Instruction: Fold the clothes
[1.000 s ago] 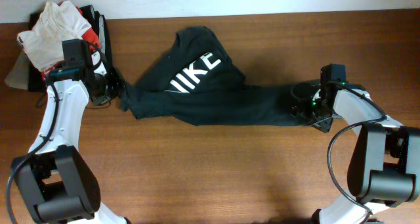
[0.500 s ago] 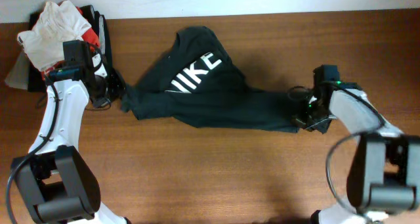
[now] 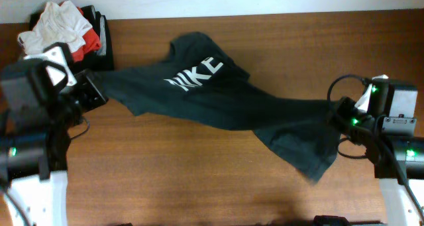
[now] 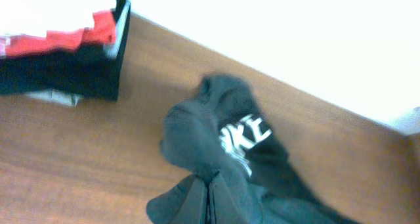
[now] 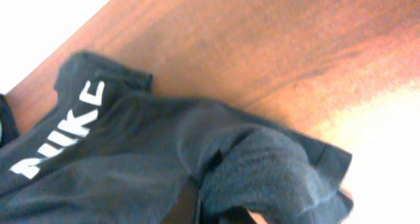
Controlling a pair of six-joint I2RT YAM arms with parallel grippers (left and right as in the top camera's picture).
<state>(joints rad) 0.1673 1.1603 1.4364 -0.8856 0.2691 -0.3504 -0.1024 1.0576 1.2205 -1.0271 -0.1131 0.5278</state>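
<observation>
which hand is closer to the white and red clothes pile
Left. The left hand is just beside the pile, holding the black T-shirt; the right hand is far across the table, holding its other end.

The T-shirt (image 3: 218, 97) lies across the table (image 3: 199, 186) between the left gripper (image 3: 94, 92) and right gripper (image 3: 336, 116); a clothes pile (image 3: 63, 28) sits behind, far left.

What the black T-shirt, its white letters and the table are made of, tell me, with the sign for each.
Black T-shirt: a soft matte knit, likely cotton; it drapes and bunches in limp folds.
White letters: probably a flat print, since they bend with the cloth.
Table: reddish-brown wood or wood-look laminate with a faint sheen; lengthwise grain shows.
</observation>
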